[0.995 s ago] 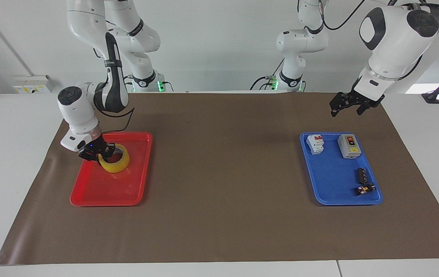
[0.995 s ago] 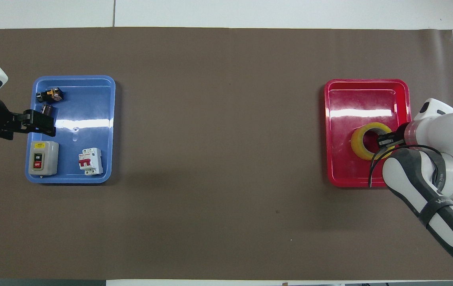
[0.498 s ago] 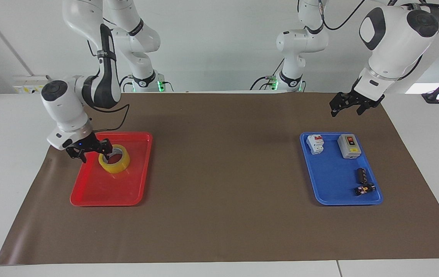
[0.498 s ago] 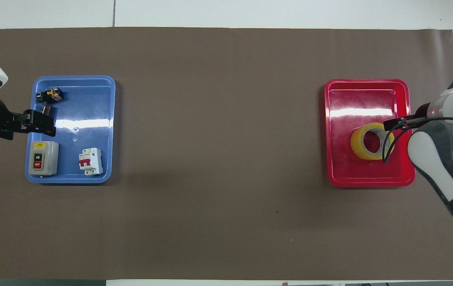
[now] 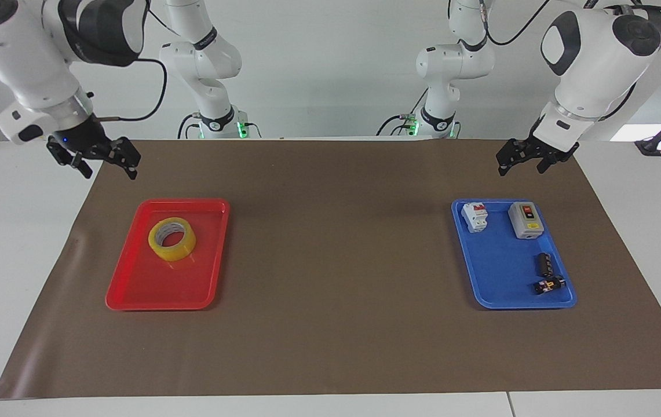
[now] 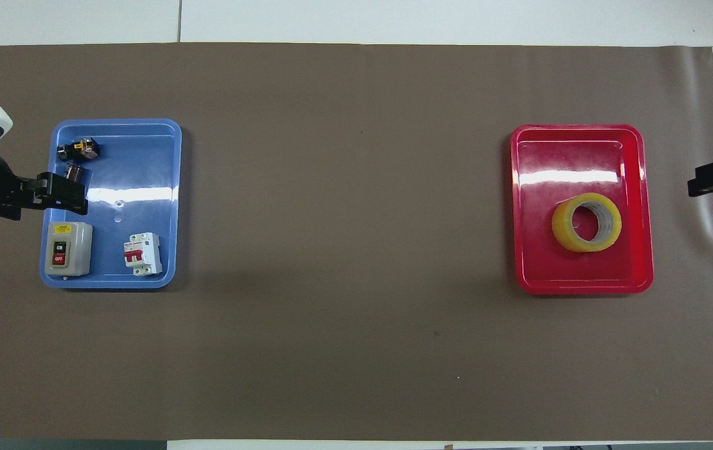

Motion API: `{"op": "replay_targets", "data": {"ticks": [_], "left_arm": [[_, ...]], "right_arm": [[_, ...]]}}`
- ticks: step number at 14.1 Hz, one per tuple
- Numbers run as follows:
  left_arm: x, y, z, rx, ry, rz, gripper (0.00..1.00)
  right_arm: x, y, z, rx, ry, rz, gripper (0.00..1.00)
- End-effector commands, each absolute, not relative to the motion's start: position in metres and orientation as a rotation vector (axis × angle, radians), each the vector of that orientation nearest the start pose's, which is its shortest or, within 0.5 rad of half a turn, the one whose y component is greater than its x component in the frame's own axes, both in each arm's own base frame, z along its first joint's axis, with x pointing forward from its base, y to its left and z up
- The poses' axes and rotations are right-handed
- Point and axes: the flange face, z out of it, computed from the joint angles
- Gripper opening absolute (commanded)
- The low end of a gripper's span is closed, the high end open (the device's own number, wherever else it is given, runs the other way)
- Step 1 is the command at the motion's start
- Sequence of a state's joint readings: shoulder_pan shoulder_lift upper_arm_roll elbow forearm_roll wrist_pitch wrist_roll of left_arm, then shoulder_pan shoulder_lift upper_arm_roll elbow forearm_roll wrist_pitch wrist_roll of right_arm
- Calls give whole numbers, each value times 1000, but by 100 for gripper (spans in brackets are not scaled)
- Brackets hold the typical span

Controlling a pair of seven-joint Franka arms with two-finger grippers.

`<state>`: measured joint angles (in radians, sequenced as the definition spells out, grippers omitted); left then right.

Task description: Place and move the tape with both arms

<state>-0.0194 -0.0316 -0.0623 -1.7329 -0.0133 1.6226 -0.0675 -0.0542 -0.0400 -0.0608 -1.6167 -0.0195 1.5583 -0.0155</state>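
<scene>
The yellow tape roll (image 5: 172, 238) lies flat in the red tray (image 5: 156, 304), in the half nearer to the robots; it also shows in the overhead view (image 6: 586, 222). My right gripper (image 5: 109, 171) is open and empty, raised high over the edge of the brown mat beside the red tray (image 6: 581, 289), apart from the tape. Only its tip (image 6: 706, 181) shows in the overhead view. My left gripper (image 5: 520, 168) is open and empty. It hangs over the blue tray (image 5: 504, 266) at the left arm's end and waits; it also shows from above (image 6: 75, 194).
The blue tray (image 6: 137, 162) holds a white and red circuit breaker (image 5: 474, 216), a grey on/off switch box (image 5: 525, 220) and two small black parts (image 5: 544, 263). A brown mat (image 5: 336, 260) covers the table. The bases of my two arms (image 5: 440, 63) stand at the robots' edge.
My right gripper has let go of the tape, risen out of the red tray and drawn away toward the right arm's end. The tape stays in the tray. The left arm has not moved.
</scene>
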Motion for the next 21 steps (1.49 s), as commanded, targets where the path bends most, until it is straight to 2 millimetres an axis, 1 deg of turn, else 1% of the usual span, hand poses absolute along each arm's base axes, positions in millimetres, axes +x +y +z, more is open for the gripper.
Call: {"op": "replay_targets", "data": {"ticks": [1, 3, 5, 6, 7, 8, 11, 13, 14, 17, 19, 20, 21], "left_arm": [[539, -44, 576, -3151, 19, 98, 100], [539, -44, 576, -3151, 19, 98, 100], [539, -44, 576, -3151, 19, 98, 100], [539, -44, 576, -3151, 19, 98, 100], [539, -44, 576, -3151, 19, 98, 100], [539, -44, 576, -3151, 19, 98, 100], [539, -44, 576, -3151, 19, 98, 100], [539, -44, 576, -3151, 19, 98, 100], [539, -44, 576, -3151, 19, 98, 100], [539, -44, 576, -3151, 19, 98, 100], [539, -44, 575, -3151, 19, 101, 100], [539, -44, 576, -3151, 19, 98, 100], [539, -44, 576, -3151, 19, 98, 100]], "right_arm": [[542, -64, 647, -3147, 242, 83, 100], [541, -54, 644, -3133, 222, 108, 100], [540, -53, 641, -3133, 224, 121, 100], [536, -52, 638, -3131, 222, 152, 100], [527, -47, 635, -3134, 211, 166, 100], [524, -40, 635, -3140, 201, 143, 100], [523, -36, 636, -3151, 186, 124, 100], [526, -5, 638, -3199, 89, 117, 100], [527, 0, 638, -3200, 71, 115, 100], [528, -3, 640, -3197, 76, 98, 100], [528, -1, 640, -3194, 63, 100, 100], [528, -2, 639, -3192, 53, 103, 100], [526, -5, 637, -3188, 4, 112, 100]]}}
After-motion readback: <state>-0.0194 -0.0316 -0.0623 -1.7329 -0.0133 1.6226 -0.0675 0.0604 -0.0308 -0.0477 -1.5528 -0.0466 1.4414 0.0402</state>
